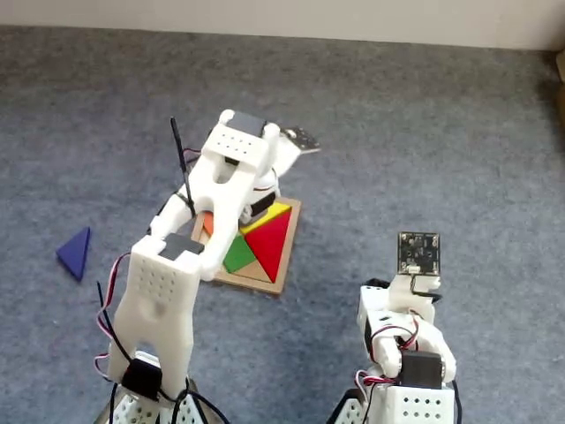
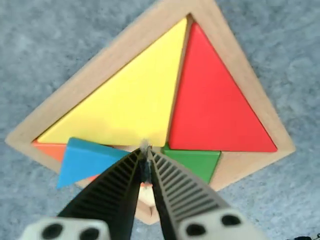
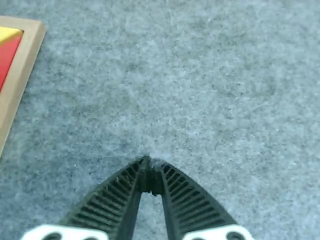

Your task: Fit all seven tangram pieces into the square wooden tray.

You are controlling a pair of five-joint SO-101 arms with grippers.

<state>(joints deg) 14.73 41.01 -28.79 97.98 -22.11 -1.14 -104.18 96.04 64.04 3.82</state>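
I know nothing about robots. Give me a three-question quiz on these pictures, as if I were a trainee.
1. Which colour is the loose triangle lying on the carpet, outside the tray? A pink, B dark blue, C white.
2. True or false: the right gripper hangs directly above the tray.
3. Fill in: in the tray, beside the yellow triangle, lies a large ____ one.

Key: 1 B; 2 false, it hangs over carpet; 3 red, the red triangle.

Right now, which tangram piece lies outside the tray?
The dark blue triangle: it lies alone on the carpet, apart from the wooden tray, while the yellow triangle and red triangle lie inside it.
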